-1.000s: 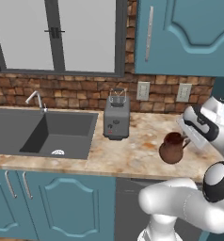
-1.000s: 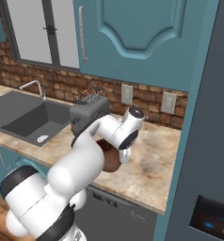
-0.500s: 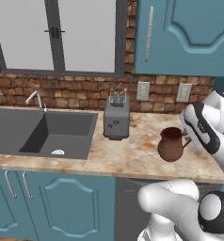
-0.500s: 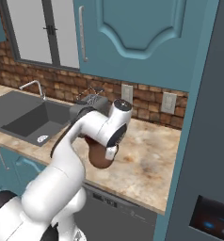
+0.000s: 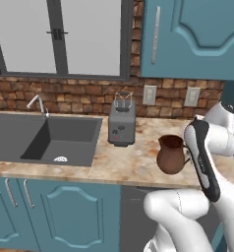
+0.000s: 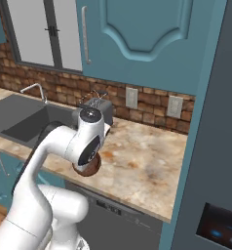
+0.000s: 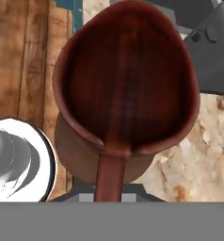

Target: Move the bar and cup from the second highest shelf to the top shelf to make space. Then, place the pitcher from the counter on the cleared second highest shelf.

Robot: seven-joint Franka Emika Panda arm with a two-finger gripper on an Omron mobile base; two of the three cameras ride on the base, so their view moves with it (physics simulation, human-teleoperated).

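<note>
Left base view: pitcher (image 5: 171, 154) upright over the front of the counter (image 5: 133, 162), right of the toaster (image 5: 122, 125) and well right of the sink (image 5: 45, 140); whether its base touches the stone is hard to tell. Its handle side meets the white arm, which covers the gripper itself, so the fingers cannot be made out here. Right base view: the arm's forearm and wrist joint hide nearly all of the pitcher (image 6: 87, 168); a dark brown curve of its belly shows under the joint, above the counter (image 6: 147, 171) near the front edge. Toaster (image 6: 97, 108) partly hidden behind the arm; sink (image 6: 25, 122) at left. Grey appliance at right is cut off by the frame, shelves not visible. Hand view: looking straight down into the pitcher (image 7: 128, 89) mouth; its handle runs down to the bottom edge, where the gripper (image 7: 108, 193) is clenched on it, fingertips largely hidden by the handle. Mottled counter (image 7: 208, 141) shows at right.
</note>
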